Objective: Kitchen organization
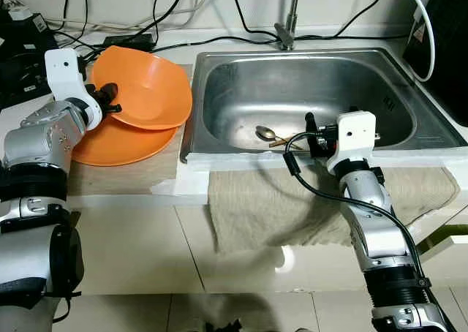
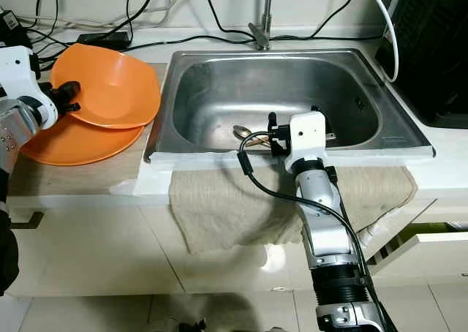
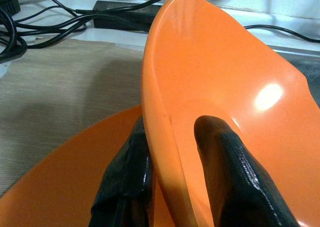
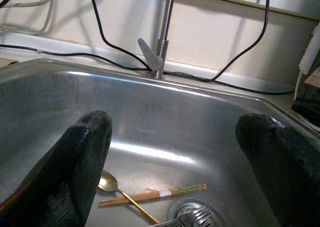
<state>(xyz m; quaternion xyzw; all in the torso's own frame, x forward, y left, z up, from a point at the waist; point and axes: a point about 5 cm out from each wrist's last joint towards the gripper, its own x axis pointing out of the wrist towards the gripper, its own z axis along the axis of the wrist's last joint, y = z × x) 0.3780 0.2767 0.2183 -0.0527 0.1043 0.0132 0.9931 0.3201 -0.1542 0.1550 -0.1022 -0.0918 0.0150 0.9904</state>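
Orange bowl (image 1: 150,87) is being pinched at its rim by the left end effector (image 1: 110,98), probably to stack it on the orange plate (image 1: 121,143); the right end effector (image 4: 175,157) is hanging spread wide over the sink (image 1: 241,76).

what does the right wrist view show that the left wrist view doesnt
The right wrist view looks into the steel sink and takes in the faucet, a gold spoon, a pair of chopsticks and the tines of a fork by the drain, with the right gripper open above them. The left wrist view has the left gripper pinching the rim of an orange bowl, one finger inside and one outside, over an orange plate on a woven mat. Both take in black cables on the white counter.
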